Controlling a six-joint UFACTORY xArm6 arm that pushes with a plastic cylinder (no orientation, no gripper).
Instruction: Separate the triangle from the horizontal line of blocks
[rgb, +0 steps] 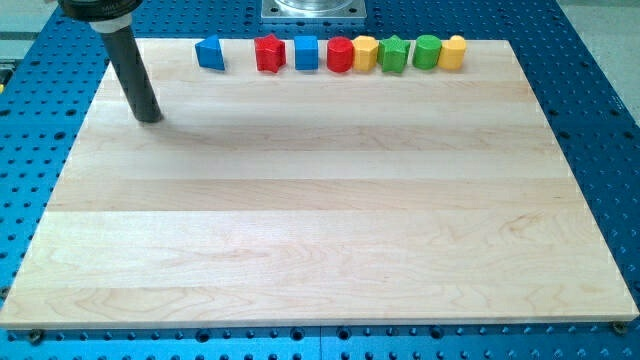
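A row of blocks lies along the view's top edge of the wooden board (320, 200). From left to right: a blue triangle (209, 53), a gap, then a red star (270, 54), a blue cube (306, 53), a red cylinder (340, 55), a yellow block (365, 53), a green star (394, 54), a green cylinder (427, 51) and a yellow block (453, 52). The blue triangle stands apart from the rest of the row. My tip (149, 117) rests on the board at the upper left, below and left of the blue triangle, touching no block.
The board lies on a blue perforated table (600, 120). A grey metal mount (314, 10) shows at the view's top centre, just behind the block row.
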